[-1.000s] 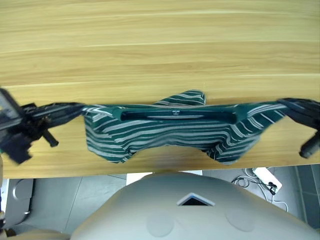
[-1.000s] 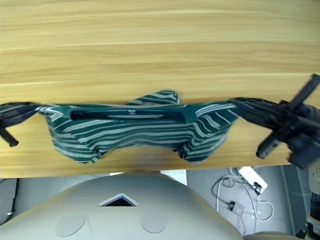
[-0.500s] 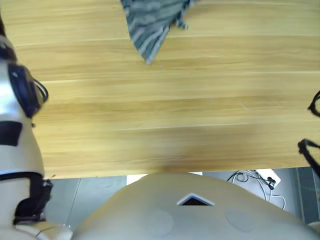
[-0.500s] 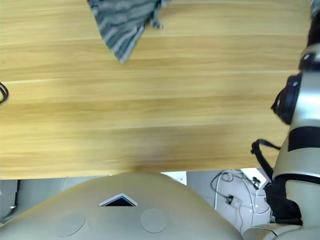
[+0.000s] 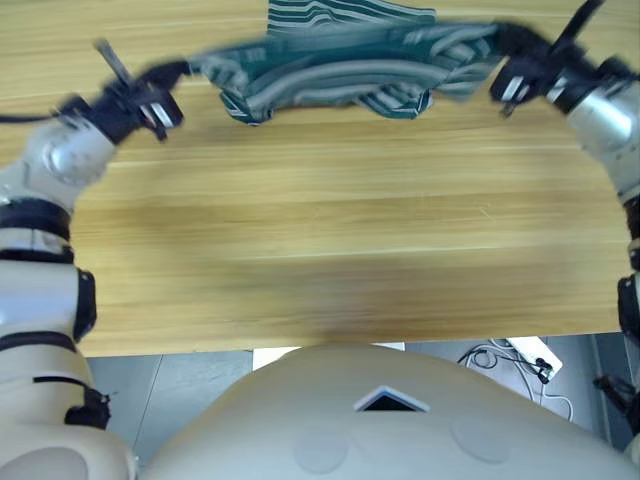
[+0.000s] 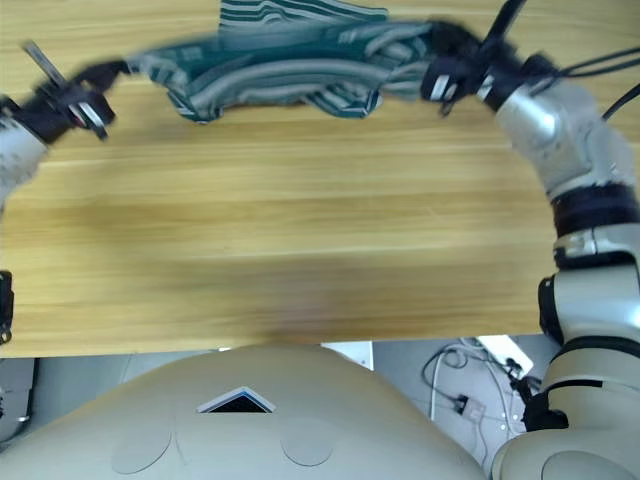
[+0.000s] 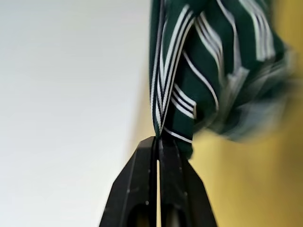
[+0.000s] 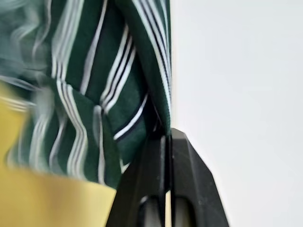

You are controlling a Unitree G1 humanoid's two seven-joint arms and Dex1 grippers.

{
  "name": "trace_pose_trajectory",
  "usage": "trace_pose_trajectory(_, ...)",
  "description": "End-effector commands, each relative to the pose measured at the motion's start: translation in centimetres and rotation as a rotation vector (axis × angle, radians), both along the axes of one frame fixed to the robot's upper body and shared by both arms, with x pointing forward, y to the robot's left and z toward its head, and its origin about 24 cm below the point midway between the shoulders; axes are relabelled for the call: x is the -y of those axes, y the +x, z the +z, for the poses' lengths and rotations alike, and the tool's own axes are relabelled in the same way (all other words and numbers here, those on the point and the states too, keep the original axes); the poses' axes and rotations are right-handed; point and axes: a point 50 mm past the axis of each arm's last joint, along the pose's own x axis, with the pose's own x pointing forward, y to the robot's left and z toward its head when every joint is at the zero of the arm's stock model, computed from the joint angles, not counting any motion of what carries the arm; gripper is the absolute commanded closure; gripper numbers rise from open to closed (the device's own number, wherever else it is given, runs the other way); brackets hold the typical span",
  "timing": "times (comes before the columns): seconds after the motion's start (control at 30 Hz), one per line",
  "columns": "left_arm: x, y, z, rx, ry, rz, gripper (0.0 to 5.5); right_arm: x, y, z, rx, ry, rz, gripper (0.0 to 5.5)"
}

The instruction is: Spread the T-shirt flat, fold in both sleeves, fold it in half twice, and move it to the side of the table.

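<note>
T-shirt (image 5: 340, 65) is now stretched over far counter (image 5: 320, 240), moved from near edge; left pincer (image 5: 178, 72) and right pincer (image 5: 500, 50) clamp its ends, spreading underway.

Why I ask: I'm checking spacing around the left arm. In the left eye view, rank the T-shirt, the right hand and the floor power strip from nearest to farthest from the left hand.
1. The T-shirt: one end is pinched in the left hand.
2. The right hand: to the robot's right, gripping the shirt's other end.
3. The power strip: on the floor below the table, to the robot's right.
</note>
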Motion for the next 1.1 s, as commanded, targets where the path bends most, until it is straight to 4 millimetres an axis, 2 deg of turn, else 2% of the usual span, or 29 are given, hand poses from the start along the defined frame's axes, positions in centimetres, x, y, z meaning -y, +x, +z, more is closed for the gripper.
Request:
trace_pose_trajectory(0.03,2.3,-4.1,-2.8,-0.141,-0.039,-0.177,5.47,0.9,-5.2,-2.2,-0.272,-0.039,0.107,5.5)
trace_pose_trajectory(0.13,3.1,-6.8,-2.1,-0.178,-0.111,-0.263,5.47,1.5,-8.6,-3.8,-0.442,-0.054,0.145,5.5)
trace_pose_trajectory(0.2,2.9,-9.1,-1.3,-0.275,-0.162,-0.297,5.47,1.8,-10.4,-4.4,-0.529,-0.045,0.157,5.5)
trace_pose_trajectory(0.33,2.0,-12.2,-0.5,-0.466,-0.134,-0.321,5.47,1.6,-12.3,-4.7,-0.615,-0.051,0.189,5.5)
trace_pose_trajectory(0.5,0.7,-13.8,-1.4,-0.581,0.051,-0.278,5.47,0.8,-14.7,-5.4,-0.709,-0.075,0.255,5.5)
trace_pose_trajectory(0.57,1.3,-14.4,-0.9,-0.598,0.05,-0.308,5.5,0.5,-15.4,-5.4,-0.725,-0.073,0.272,5.09)
trace_pose_trajectory(0.67,1.6,-13.8,0.3,-0.564,0.059,-0.299,5.5,-0.2,-16.8,-4.9,-0.743,-0.038,0.327,4.63)
trace_pose_trajectory(0.73,1.4,-13.5,0.7,-0.558,0.069,-0.279,5.16,-0.6,-17.5,-4.3,-0.743,-0.008,0.361,4.29)
trace_pose_trajectory(0.8,2.0,-14.3,1.2,-0.596,0.011,-0.296,4.79,-0.4,-17.3,-3.3,-0.712,0.021,0.357,3.9)
trace_pose_trajectory(0.87,2.8,-15.0,2.2,-0.622,-0.084,-0.33,4.44,0.2,-16.0,-2.0,-0.628,0.043,0.301,3.53)
trace_pose_trajectory(0.97,2.5,-14.7,3.6,-0.605,-0.158,-0.32,3.9,1.1,-14.2,0.8,-0.465,0.12,0.238,2.97)
trace_pose_trajectory(1.03,2.0,-14.4,4.3,-0.585,-0.186,-0.323,3.74,1.9,-11.9,2.6,-0.308,0.165,0.123,2.63)
trace_pose_trajectory(1.1,2.1,-14.5,5.0,-0.55,-0.234,-0.363,3.74,2.7,-9.7,2.5,-0.214,0.133,-0.005,2.29)
